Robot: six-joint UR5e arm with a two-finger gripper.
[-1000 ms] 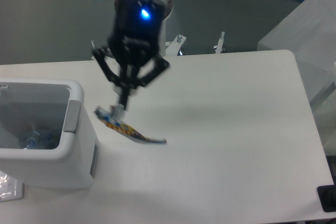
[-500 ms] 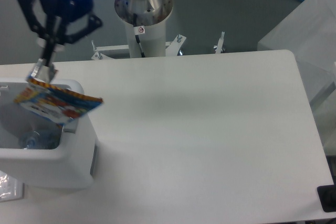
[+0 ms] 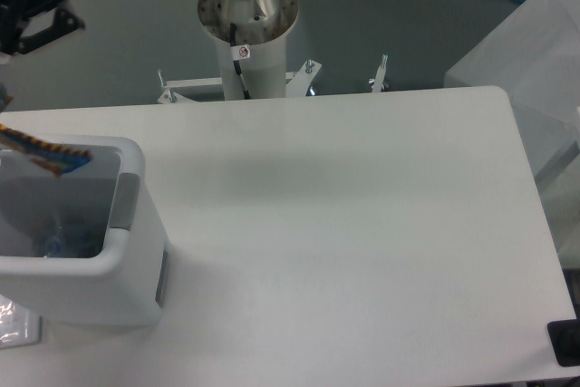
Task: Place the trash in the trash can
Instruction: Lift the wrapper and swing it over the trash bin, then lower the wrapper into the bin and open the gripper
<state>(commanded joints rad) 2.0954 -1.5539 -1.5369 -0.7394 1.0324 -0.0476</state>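
The white trash can (image 3: pixel 136 265) stands at the table's left edge. Inside it, near the bottom, lies the crushed clear bottle (image 3: pixel 65 242). The blue-and-yellow snack wrapper (image 3: pixel 43 151) hangs in the air over the can's opening, tilted, with its left part cut off by the frame edge. My gripper (image 3: pixel 4 88) is above it at the top left. Only its black linkages show, and the fingertips are at or past the frame edge. The wrapper hangs right below them, as it would if still held.
The arm's white base column (image 3: pixel 246 20) stands behind the table's far edge. A pale grey box (image 3: pixel 535 61) sits off the table's right side. A crinkled clear packet (image 3: pixel 14 325) lies by the can's front left corner. A black item (image 3: pixel 566 343) is at the bottom right.
The gripper carried the wrapper up off the table and leftward, from beside the can to over its opening. It is now mostly out of frame at the top left.
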